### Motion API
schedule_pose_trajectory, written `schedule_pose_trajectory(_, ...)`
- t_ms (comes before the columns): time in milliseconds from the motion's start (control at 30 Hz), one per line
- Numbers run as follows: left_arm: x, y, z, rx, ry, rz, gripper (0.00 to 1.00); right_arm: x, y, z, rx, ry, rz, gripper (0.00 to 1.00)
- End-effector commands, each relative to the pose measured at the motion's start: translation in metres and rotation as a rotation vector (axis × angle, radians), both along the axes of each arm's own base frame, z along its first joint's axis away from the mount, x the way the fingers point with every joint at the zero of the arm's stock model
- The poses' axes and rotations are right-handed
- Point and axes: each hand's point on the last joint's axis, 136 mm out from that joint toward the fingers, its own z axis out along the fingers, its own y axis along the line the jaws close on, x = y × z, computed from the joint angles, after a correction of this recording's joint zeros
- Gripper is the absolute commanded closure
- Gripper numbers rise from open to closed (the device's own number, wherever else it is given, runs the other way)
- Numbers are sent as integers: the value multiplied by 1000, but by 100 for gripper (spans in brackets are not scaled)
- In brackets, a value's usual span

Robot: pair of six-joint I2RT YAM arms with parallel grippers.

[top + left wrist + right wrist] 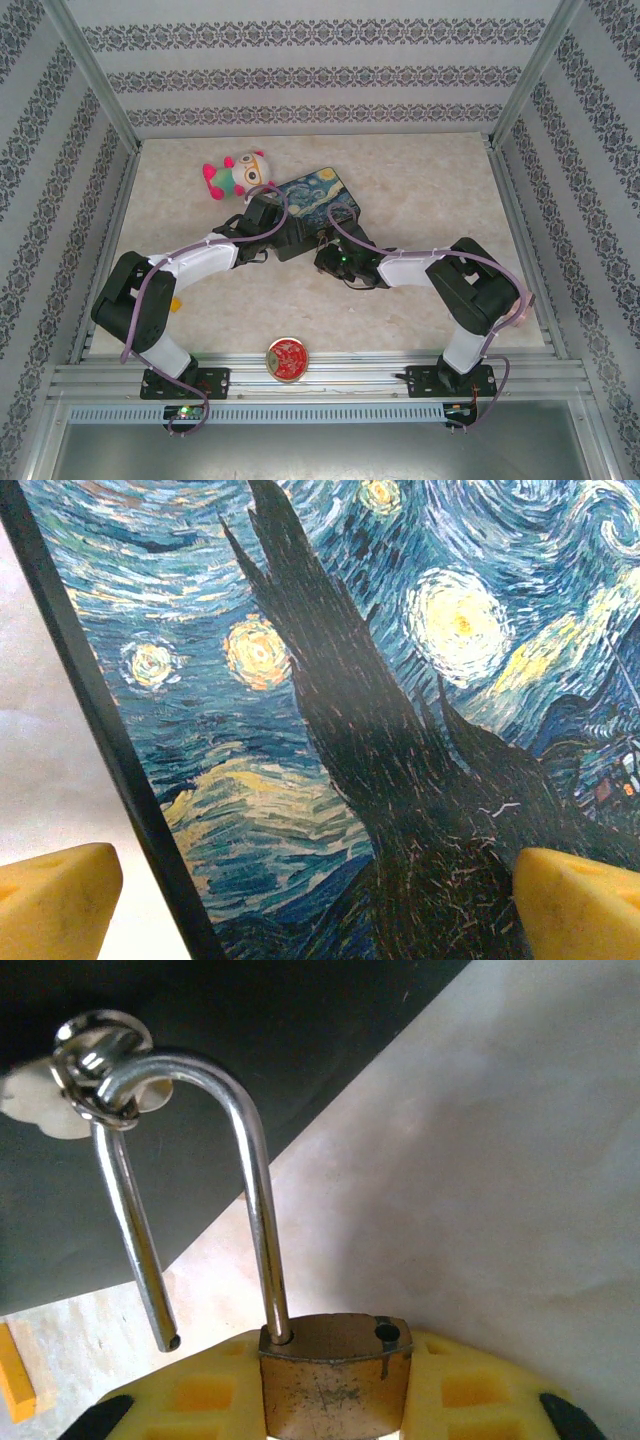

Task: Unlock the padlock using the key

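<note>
My right gripper [335, 1405] is shut on the brass padlock [335, 1375], its yellow pads on both sides of the body. The silvery shackle [250, 1190] stands pulled out: one leg sits in the body, and the free end [165, 1330] hangs clear of its empty hole [387, 1333]. A small ring [95, 1060] hangs at the shackle's bend with a pale blurred piece behind it; I cannot tell whether that is the key. My left gripper [315, 900] is open just above the painted board [300, 730], with nothing between its fingers [55, 900]. Both grippers [262, 215] [330, 258] meet near mid-table.
The starry-night painted board [318, 198] lies flat behind the grippers, its dark edge [110, 740] beside pale tabletop. A pink and white plush toy [235, 173] sits at back left. A round red tin [287, 358] stands at the near edge. A small orange piece [18, 1370] lies on the table.
</note>
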Motion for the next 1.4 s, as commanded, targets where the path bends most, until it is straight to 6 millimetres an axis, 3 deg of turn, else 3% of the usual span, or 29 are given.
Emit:
schedule_pose_trajectory(0, -11, 1, -9, 5, 36, 2, 1, 5, 16, -4, 92, -3, 3, 100)
schedule_pose_trajectory(333, -12, 4, -12, 17, 39, 5, 1, 11, 21, -2, 161, -8, -15, 100)
schedule_pose_trajectory(933, -14, 6, -18, 33, 56, 6, 1, 14, 14, 26, 197, -79, -38, 100)
schedule_pose_trajectory(1367, -15, 6, -18, 33, 60, 5, 1, 26, 12, 35, 255, -109, -86, 100)
